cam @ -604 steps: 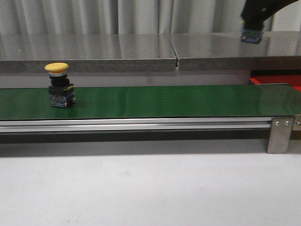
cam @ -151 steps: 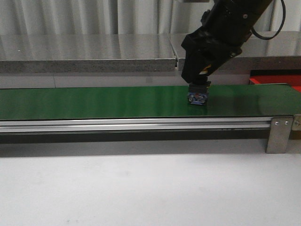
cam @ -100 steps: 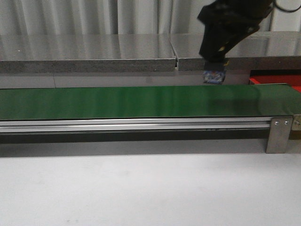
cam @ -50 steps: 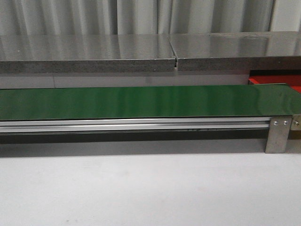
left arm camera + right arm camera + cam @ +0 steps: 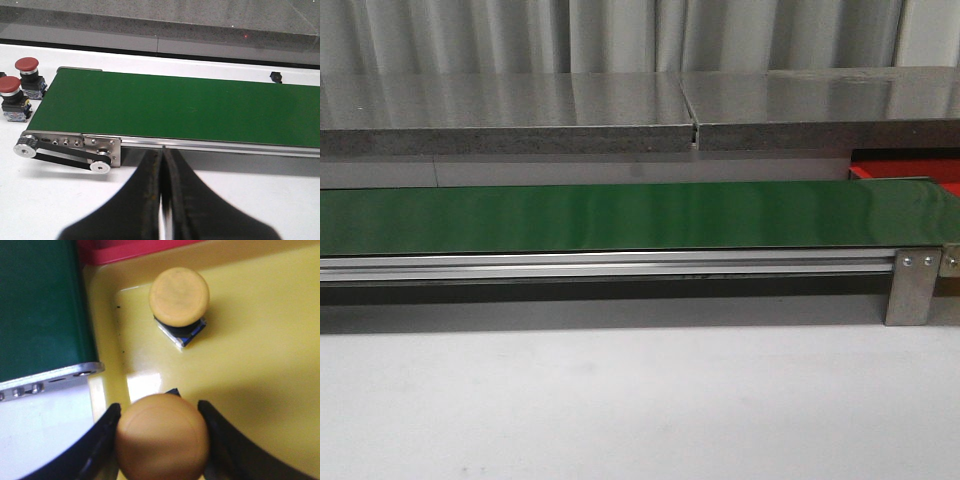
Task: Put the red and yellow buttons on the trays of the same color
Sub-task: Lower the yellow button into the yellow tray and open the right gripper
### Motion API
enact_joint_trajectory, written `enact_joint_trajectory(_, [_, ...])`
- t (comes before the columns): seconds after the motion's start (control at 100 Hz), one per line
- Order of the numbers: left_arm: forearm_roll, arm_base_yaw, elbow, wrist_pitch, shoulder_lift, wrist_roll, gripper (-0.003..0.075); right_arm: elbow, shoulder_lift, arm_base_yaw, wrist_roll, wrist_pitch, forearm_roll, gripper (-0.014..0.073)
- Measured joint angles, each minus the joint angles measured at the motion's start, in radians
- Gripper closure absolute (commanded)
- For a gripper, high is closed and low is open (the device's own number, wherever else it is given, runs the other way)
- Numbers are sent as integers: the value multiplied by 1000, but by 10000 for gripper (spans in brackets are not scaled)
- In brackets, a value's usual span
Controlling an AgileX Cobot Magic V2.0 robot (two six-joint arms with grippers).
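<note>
Glossy plastic yellow tray [image 5: 260, 365], matt yellow button cap [image 5: 179, 296], brushed-metal belt frame [image 5: 620, 264].

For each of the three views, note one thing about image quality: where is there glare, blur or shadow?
Front view: soft sheen along the green belt, streaky reflections on the grey ledge. Left wrist view: sharp scene, but the left gripper is a dark silhouette. Right wrist view: the held yellow button is blurred, with glare on the yellow tray.

2 round push buttons w/ glossy red domed caps [image 5: 26, 64] [image 5: 10, 85]. 2 round push buttons w/ matte yellow domed caps [image 5: 179, 296] [image 5: 162, 437]. 1 flat yellow plastic tray [image 5: 260, 340]. 1 flat red plastic tray [image 5: 905, 172]. 1 long green conveyor belt [image 5: 620, 215]. 2 claws [image 5: 161, 200] [image 5: 160, 440].
</note>
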Motion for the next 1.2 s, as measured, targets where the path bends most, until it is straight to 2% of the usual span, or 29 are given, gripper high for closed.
enact_joint_trajectory(0.17, [0,0,0,0,0,0,739,73,11,0,1,-119,26,588])
enact_joint_trajectory(0.5, [0,0,0,0,0,0,739,89,125,0,1,-183,46,576])
enact_joint_trajectory(0.55, [0,0,0,0,0,0,739,89,127,0,1,-188,46,530])
enact_joint_trajectory(0.6, [0,0,0,0,0,0,739,89,127,0,1,-188,48,447])
enact_joint_trajectory(0.72, [0,0,0,0,0,0,739,87,129,0,2,-188,48,131])
enact_joint_trajectory(0.79, [0,0,0,0,0,0,739,87,133,0,2,-190,48,-17])
enact_joint_trajectory(0.83, [0,0,0,0,0,0,739,87,137,0,2,-190,48,-73])
enact_joint_trajectory(1.01, [0,0,0,0,0,0,739,83,121,0,2,-189,50,-50])
enact_joint_trajectory(1.2, [0,0,0,0,0,0,739,30,46,0,2,-117,50,-50])
